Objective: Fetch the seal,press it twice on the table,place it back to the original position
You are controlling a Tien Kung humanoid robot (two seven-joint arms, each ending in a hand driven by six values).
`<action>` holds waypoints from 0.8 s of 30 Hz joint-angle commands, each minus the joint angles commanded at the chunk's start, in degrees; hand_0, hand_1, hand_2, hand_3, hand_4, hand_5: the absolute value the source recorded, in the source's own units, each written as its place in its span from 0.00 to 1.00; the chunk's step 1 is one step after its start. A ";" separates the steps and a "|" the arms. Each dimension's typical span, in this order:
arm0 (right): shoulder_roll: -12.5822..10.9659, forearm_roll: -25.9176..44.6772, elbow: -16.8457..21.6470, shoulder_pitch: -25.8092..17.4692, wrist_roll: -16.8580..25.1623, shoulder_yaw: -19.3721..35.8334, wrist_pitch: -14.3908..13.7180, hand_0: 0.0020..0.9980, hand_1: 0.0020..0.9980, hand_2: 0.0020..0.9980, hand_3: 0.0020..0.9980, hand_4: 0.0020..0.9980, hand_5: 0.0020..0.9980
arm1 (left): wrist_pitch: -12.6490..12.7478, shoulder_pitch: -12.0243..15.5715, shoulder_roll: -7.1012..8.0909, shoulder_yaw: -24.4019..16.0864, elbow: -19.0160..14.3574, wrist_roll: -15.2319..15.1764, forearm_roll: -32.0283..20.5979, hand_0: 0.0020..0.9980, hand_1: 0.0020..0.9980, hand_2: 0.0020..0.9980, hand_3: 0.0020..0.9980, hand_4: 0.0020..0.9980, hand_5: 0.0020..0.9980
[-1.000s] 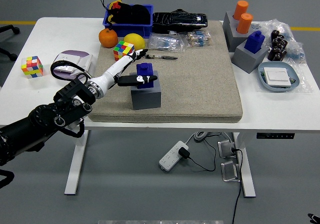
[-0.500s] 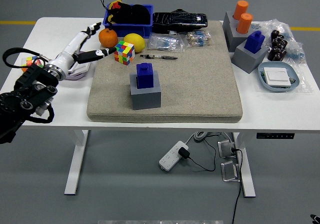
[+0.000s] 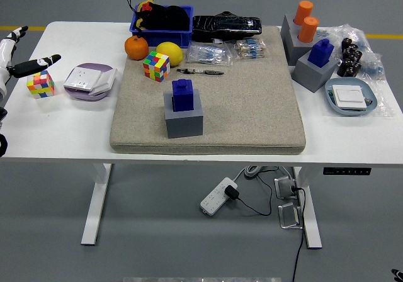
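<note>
A blue seal [image 3: 183, 95] stands upright in its grey block holder [image 3: 183, 119] on the beige mat [image 3: 252, 99], near the mat's front left. Nothing touches it. My left hand [image 3: 16, 52] shows only at the far left edge, fingers spread and holding nothing, well away from the seal. Only the fingertips of the right hand show, at the bottom right corner.
A second blue seal [image 3: 322, 51] sits in a grey holder at the right, with two orange cylinders [image 3: 306, 19] behind it. Two colour cubes [image 3: 156, 65] [image 3: 39, 83], an orange [image 3: 135, 47], a lemon [image 3: 169, 51], a blue bin [image 3: 161, 19], a purple-white box [image 3: 89, 80] and a blue dish [image 3: 365, 88] lie around.
My left hand has let go of the seal and pulled back left, from over the holder to the picture's far left edge. The seal stays in its holder.
</note>
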 joint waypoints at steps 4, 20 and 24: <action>0.08 0.06 -0.03 0.03 0.02 -0.22 0.01 0.81 0.71 0.67 0.68 0.72 0.50 | 0.70 0.67 -0.16 -0.33 -0.12 -0.30 0.78 0.88 0.86 0.84 0.89 0.94 0.31; 0.13 -0.05 -0.13 -0.39 -0.12 -0.30 0.03 0.81 0.71 0.67 0.68 0.72 0.50 | 0.50 1.82 -1.02 -0.01 -0.51 0.12 1.13 0.87 0.84 0.81 0.88 0.89 0.26; 0.14 -0.12 -0.14 -0.56 -0.12 -0.15 0.00 0.81 0.71 0.67 0.68 0.72 0.50 | 0.59 1.95 -1.18 -0.06 -0.61 0.10 1.15 0.87 0.84 0.81 0.88 0.89 0.26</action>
